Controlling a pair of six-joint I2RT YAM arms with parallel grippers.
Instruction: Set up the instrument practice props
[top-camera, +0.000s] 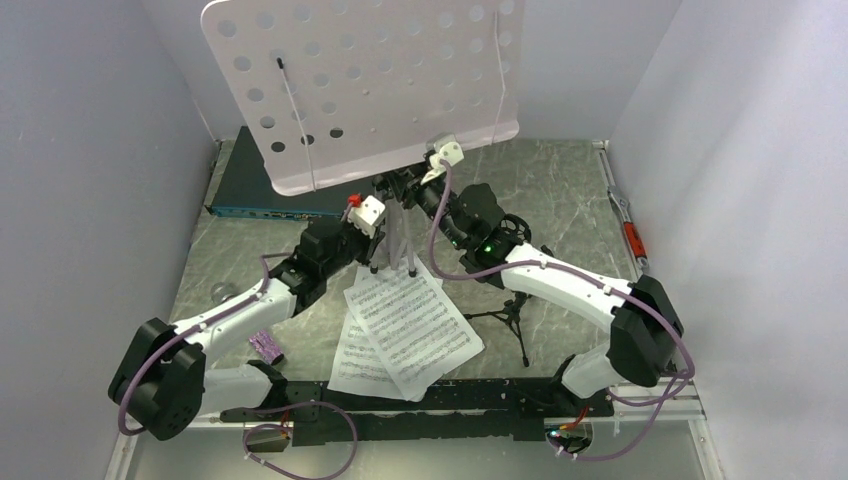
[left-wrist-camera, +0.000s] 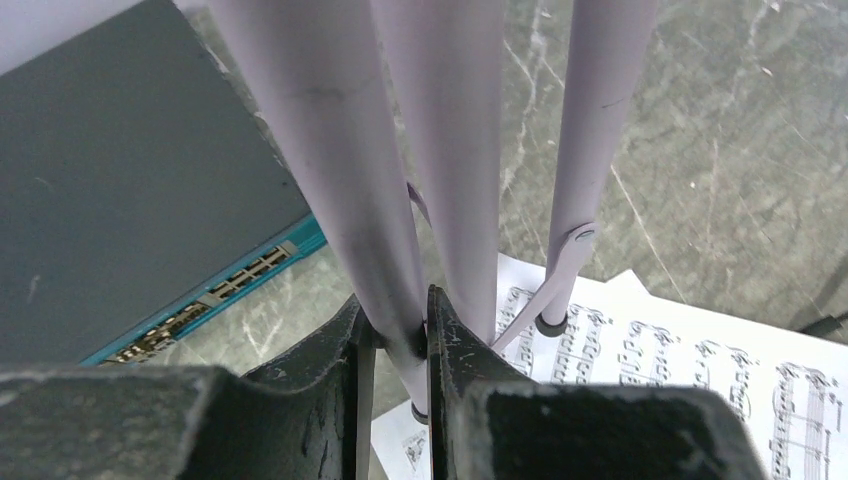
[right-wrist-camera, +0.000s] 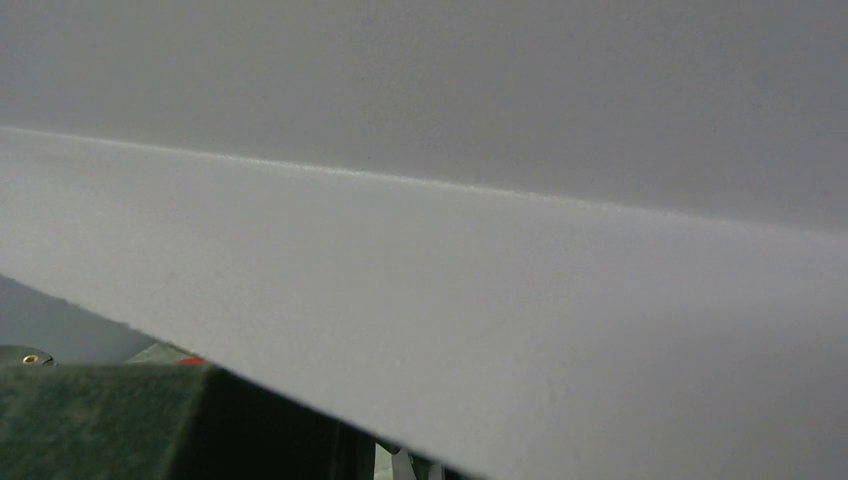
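One stiff, likely slippery leg (left-wrist-camera: 330, 150) of the top-heavy pale lilac perforated music stand (top-camera: 370, 90) sits pinched in the nearly closed left gripper (left-wrist-camera: 392, 335); the right gripper (top-camera: 392, 186) hides its opening.

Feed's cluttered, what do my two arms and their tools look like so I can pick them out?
Both the left arm and right arm have white links between bulky black joints, with mauve cables looping alongside. Each wrist carries a small white camera block. The left tool has dark, scuffed flat fingers.
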